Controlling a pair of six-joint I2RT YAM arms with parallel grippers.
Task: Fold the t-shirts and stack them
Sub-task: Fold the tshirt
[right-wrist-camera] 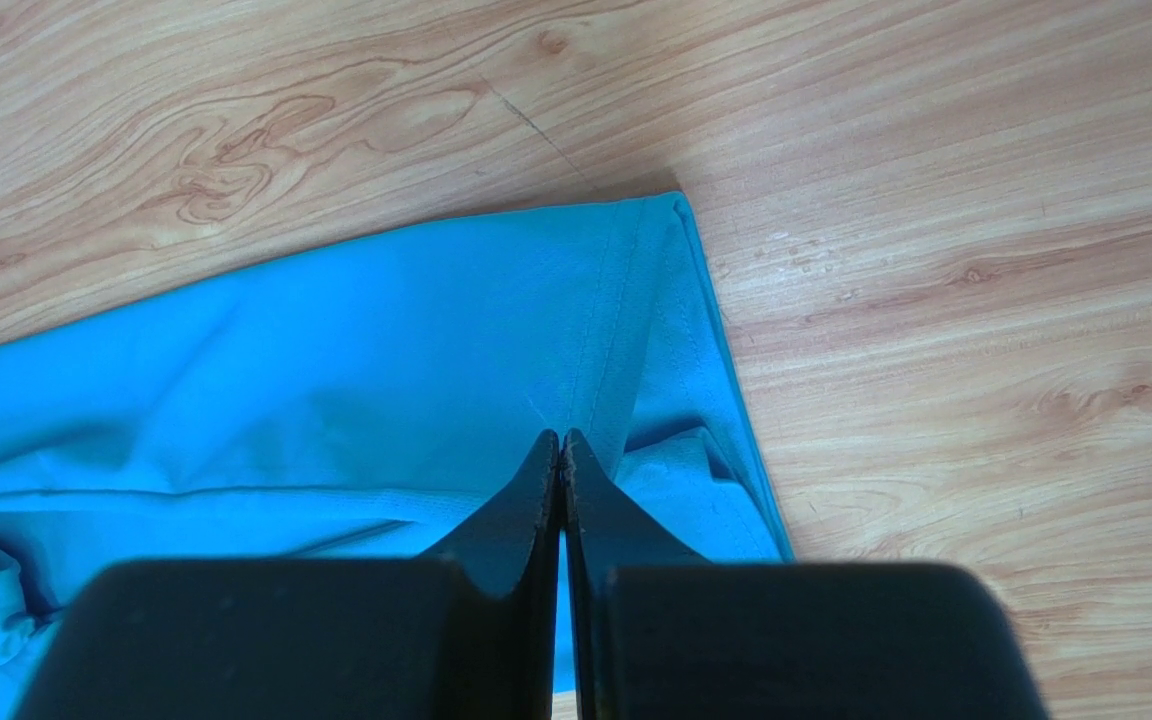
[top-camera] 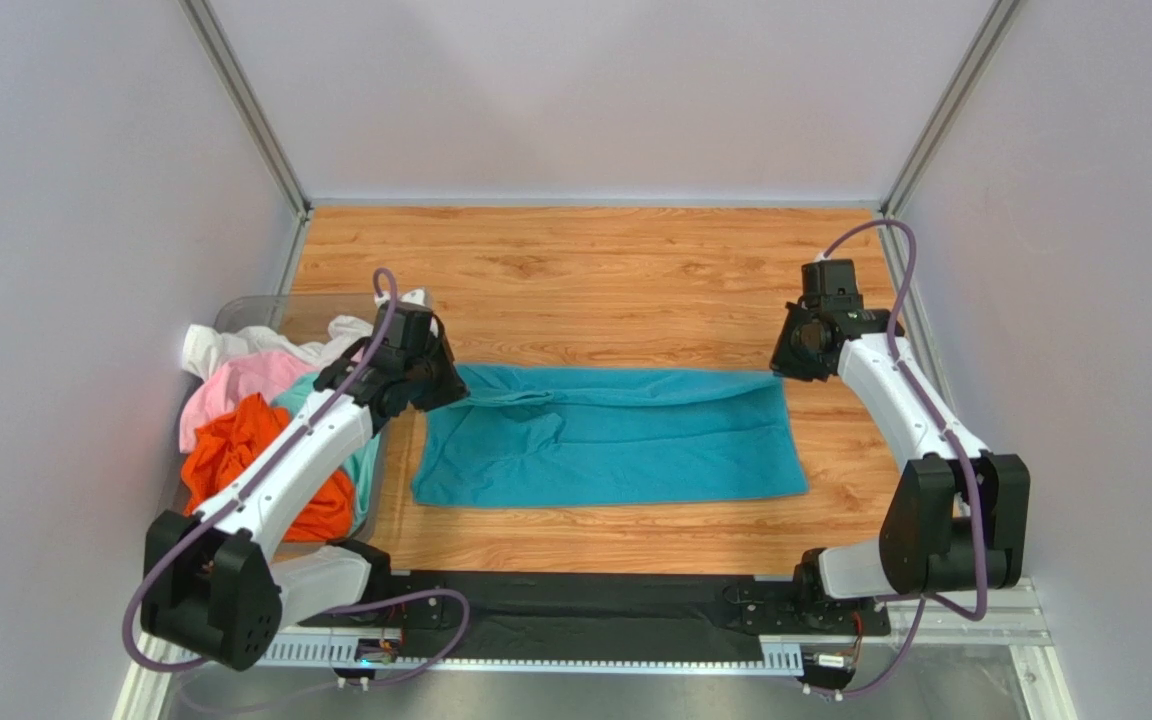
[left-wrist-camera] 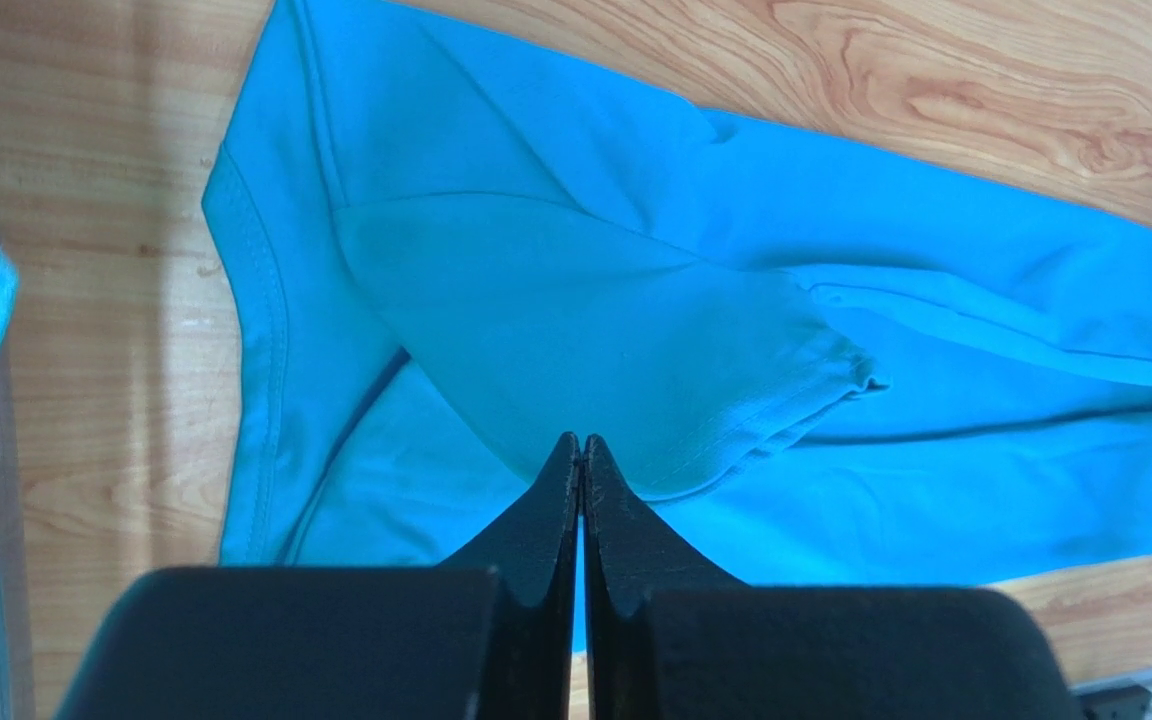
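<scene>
The left gripper point(left-wrist-camera: 579, 444) and right gripper point(right-wrist-camera: 560, 438), closed empty, should each pinch a matching corner of the teal-blue cloth t-shirt point(top-camera: 612, 443).

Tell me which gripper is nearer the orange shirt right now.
Left. The left gripper sits at the teal shirt's left end, close to the orange shirt. The right gripper is at the teal shirt's far right corner, on the opposite side of the table.
</scene>
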